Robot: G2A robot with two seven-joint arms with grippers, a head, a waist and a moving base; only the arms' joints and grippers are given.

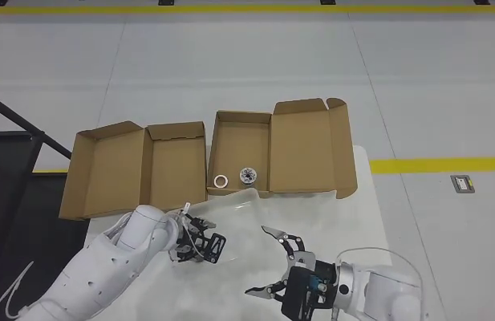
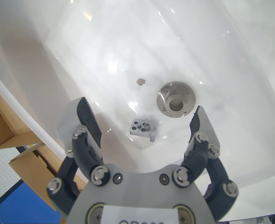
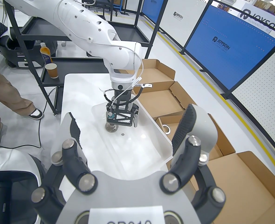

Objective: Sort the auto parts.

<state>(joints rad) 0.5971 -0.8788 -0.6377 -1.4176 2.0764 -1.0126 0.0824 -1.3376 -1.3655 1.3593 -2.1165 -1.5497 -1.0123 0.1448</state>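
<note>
Flange (image 2: 176,99) front and centre: a round machined metal disc, raised hub facing up, small holes around the rim. It lies flat on the floor of the white tray (image 2: 128,36), near one of its corners. Just beside it, closer to that corner, lies a small grey block (image 2: 143,129) with holes and a stubby pin. A dark speck (image 2: 141,82) sits nearby, too small to identify.

The left gripper (image 2: 141,108) hangs right over the pair, jaws spread wide and holding nothing. The block lies between its fingers and the flange just off one fingertip. The right gripper (image 3: 130,115) is over the tray's opposite end, well apart, likewise spread and empty.

Past the tray's far edge stand two open cardboard boxes. The left box (image 1: 175,164) has no parts visible in it. The right box (image 1: 239,144) holds a ring (image 1: 221,181) and a gear-like part (image 1: 248,174) against its near edge.

As for handling, the flange looks solid and stiff, dense for its size, with nothing fragile about it. Smooth metal on a glossy tray will probably skid if nudged from one side only. The surest hold looks to be square across the disc's rim, with both pads closing together. The hub is a second option, but it is narrow and round, so it could slip. The block is low and flat with little to pinch. It would need the fingertips right down at the tray floor, gripping its two long sides and staying clear of the pin.
</note>
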